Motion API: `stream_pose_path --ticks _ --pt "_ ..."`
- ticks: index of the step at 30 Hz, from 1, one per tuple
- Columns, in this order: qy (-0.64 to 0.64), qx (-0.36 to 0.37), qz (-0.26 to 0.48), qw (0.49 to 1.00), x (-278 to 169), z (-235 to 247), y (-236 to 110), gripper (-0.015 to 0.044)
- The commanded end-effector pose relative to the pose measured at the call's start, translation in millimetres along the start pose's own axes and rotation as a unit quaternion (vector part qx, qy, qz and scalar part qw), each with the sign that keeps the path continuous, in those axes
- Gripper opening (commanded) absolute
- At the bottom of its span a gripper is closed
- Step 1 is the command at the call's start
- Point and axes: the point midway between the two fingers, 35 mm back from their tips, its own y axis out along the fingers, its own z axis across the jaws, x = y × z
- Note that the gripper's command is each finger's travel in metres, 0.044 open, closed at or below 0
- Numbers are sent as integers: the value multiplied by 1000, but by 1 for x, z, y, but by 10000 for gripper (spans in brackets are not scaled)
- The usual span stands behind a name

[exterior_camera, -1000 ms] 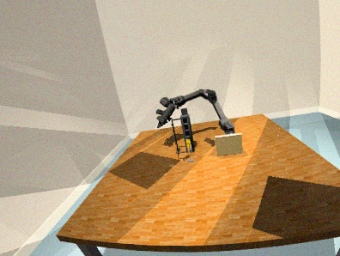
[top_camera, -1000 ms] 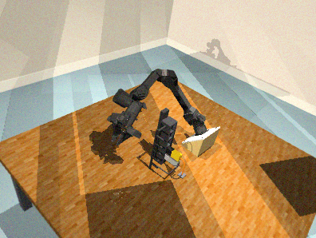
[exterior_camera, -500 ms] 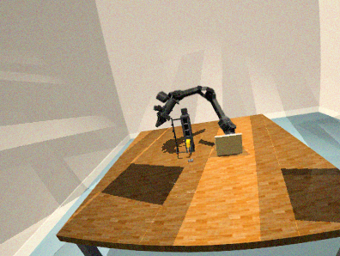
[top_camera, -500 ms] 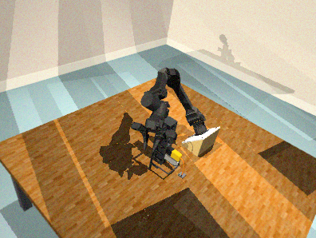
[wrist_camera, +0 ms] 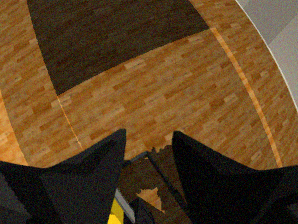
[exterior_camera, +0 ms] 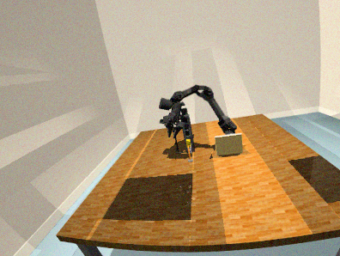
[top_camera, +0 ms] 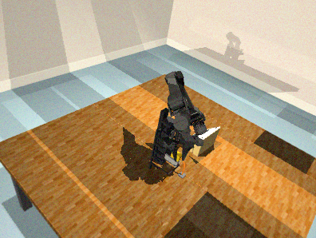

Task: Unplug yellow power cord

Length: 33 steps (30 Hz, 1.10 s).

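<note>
The gripper (wrist_camera: 148, 163) hangs over the upright black power strip (top_camera: 160, 136), jaws partly open and gripping nothing. Below and between the dark fingers, the yellow plug (wrist_camera: 116, 219) shows (only a sliver of it), low on the strip near the wooden table (top_camera: 80, 168). A beige box (top_camera: 207, 141) stands beside the arm.

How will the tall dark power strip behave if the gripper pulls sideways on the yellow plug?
The tall dark power strip stands upright and narrow on the wooden table, so it may tip. The yellow plug sits low, near its foot, which probably lessens tipping. The half-open gripper holds nothing yet.
</note>
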Motion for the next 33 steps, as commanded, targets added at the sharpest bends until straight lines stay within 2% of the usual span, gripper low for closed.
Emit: stream_pose_path --ticks 1,5,7,33 --pt "-125 46 99 986 -27 38 20 160" --pt "-245 98 191 946 -57 65 26 160" --pt "-266 107 207 936 -62 69 27 160" --pt "-266 107 207 935 -79 56 19 160"
